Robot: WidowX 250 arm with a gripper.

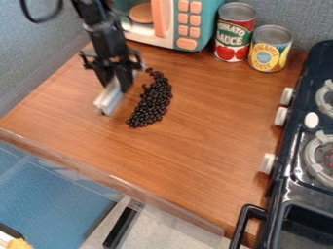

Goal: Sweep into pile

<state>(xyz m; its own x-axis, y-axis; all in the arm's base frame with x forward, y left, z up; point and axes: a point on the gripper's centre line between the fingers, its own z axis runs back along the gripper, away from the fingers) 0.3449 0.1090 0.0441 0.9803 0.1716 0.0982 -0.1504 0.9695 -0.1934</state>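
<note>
The black gripper [116, 80] hangs over the back left of the wooden counter, pointing down. Held at its lower end is a pale, whitish-grey block-like sweeping tool [109, 98], its lower edge at or close to the counter. Just right of the tool lies a long heap of small black beans [151, 103], running from beside the gripper toward the front. The heap is narrow at its back end and wider at the middle and front. A small gap of wood shows between the tool's front end and the beans.
A toy microwave [185, 24] stands at the back, with a tomato sauce can [234, 33] and a yellow-labelled can [269, 49] to its right. The toy stove [296, 155] borders the counter on the right. A clear raised lip [98, 174] runs along the front edge.
</note>
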